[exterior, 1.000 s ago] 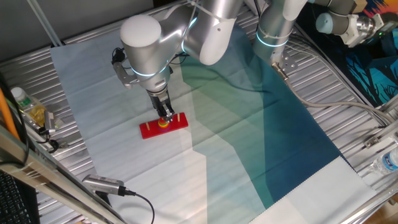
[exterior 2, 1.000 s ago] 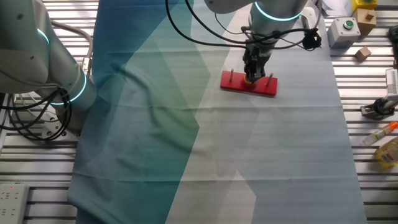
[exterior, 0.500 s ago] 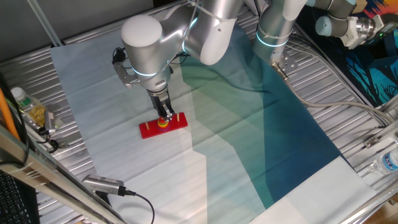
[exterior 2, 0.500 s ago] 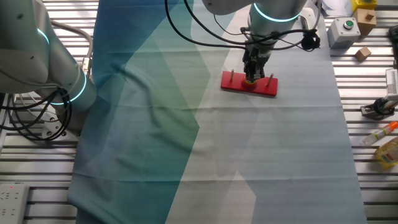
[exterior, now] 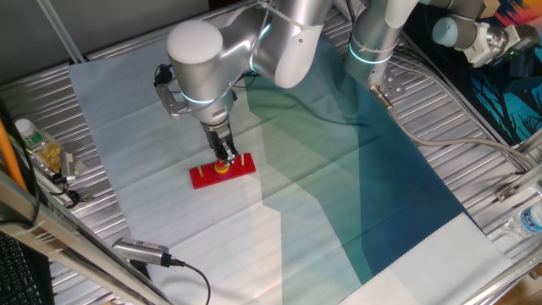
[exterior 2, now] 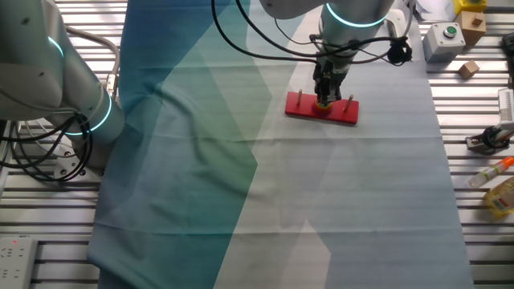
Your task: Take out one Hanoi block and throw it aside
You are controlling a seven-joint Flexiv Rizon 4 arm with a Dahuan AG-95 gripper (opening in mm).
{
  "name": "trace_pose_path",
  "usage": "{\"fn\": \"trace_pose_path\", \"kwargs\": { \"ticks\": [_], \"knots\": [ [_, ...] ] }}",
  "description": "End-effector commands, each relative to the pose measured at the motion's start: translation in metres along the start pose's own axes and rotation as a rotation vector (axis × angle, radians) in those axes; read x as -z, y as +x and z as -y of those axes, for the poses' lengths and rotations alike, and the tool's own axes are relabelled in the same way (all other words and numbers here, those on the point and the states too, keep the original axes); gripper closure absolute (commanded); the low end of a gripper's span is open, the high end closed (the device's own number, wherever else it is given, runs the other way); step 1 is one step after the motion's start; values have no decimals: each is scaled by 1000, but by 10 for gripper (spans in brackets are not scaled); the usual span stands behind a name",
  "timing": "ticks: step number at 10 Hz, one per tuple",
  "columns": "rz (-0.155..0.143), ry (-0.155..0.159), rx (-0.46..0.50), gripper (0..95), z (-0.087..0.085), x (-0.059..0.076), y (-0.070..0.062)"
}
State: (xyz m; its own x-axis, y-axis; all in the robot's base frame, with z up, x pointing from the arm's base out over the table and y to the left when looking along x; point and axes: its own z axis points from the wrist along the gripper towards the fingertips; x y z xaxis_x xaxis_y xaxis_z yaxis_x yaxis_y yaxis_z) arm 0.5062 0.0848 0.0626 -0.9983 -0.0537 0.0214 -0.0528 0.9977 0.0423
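The flat red base [exterior: 203,176] with pegs lies on the cloth, and a yellow disc [exterior: 222,168] sits on its middle peg. My gripper [exterior: 225,158] points straight down over that peg, just above the yellow disc. Its fingers are closed around the tiny red Hanoi block [exterior: 227,157]. In the other fixed view the gripper [exterior 2: 324,98] stands over the middle of the base [exterior 2: 301,108], with the yellow disc [exterior 2: 324,104] showing just under the fingertips. The block itself is hidden by the fingers there.
A blue-green cloth [exterior: 339,186] covers the table. A second arm [exterior 2: 48,72] stands at the table's side. Bottles [exterior 2: 498,172], small boxes [exterior 2: 470,68] and a button box [exterior 2: 443,36] lie along one edge. A cable and handheld unit [exterior: 144,252] lie near the other.
The gripper has stayed in place over the middle peg. The base and yellow disc have not moved.
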Motion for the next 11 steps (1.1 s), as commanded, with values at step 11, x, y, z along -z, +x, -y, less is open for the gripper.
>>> {"fn": "trace_pose_path", "kwargs": {
  "ticks": [11],
  "knots": [
    [-1,15,-14,950,-2,14,2]
  ]
}}
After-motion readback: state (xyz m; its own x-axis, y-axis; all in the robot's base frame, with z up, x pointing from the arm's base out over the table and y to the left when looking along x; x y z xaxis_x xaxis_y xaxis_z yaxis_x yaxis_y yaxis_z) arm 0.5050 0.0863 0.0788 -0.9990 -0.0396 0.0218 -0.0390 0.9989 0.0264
